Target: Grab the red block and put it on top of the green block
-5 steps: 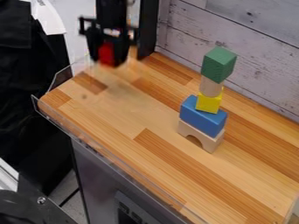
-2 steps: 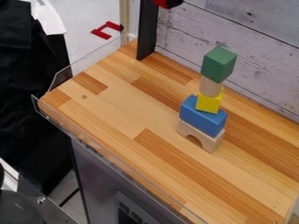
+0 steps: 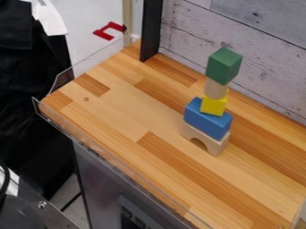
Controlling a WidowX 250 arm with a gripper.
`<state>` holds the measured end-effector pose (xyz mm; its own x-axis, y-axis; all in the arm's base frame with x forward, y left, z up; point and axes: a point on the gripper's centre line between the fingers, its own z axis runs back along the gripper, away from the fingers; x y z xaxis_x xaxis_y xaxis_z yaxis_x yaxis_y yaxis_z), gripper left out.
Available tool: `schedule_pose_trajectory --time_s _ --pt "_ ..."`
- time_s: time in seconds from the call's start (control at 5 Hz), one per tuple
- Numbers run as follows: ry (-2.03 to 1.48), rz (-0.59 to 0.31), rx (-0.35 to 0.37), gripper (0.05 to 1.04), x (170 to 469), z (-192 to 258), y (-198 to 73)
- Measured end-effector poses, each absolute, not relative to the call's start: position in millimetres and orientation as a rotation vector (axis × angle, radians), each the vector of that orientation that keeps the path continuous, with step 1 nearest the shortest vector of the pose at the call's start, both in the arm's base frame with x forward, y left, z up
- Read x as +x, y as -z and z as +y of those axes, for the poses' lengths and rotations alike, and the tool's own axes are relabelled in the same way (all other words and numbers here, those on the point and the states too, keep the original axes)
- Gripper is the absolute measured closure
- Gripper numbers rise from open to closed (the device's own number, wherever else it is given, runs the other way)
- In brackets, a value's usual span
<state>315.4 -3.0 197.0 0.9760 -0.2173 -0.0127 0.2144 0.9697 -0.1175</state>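
green block (image 3: 224, 65) sits at the very top of a tower, high over the bench (image 3: 119, 116), one corner toward the camera. its sides jut past the slim tan cylinder (image 3: 215, 88) under it, which stands on a yellow block (image 3: 214, 106). below that comes a blue block (image 3: 207, 119), its long axis running from upper left to lower right, and at the foot a tan arch (image 3: 204, 135) set along the same line. the tower stands right of the middle, near the pale plank wall (image 3: 257, 49). farther out, a black post (image 3: 151, 31) rises at the bench's far corner, and beyond it lies a flat red bracket (image 3: 109, 31), which does not look like a block.

where the red block is, i cannot tell, nor whether the pincer is apart, together or clamped on something. so which way the green block lies from the pincer is also more than i can say.

what the coming move turns on is height and plumb: the red block has to be well above the green block first, then centred over it and lowered straight down. a sideways brush or a push off-centre could well tip the top piece off its narrow cylinder, and perhaps bring the rest down too.
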Motion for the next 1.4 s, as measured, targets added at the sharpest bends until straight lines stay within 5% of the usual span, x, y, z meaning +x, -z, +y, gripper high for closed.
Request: schedule_pose_trajectory --time_s 1.0,1.4 --pt "0.351 0.186 -0.091 0.5 296 -41 -161" --pt "0.364 0.17 -0.075 0.5 288 -47 -168"
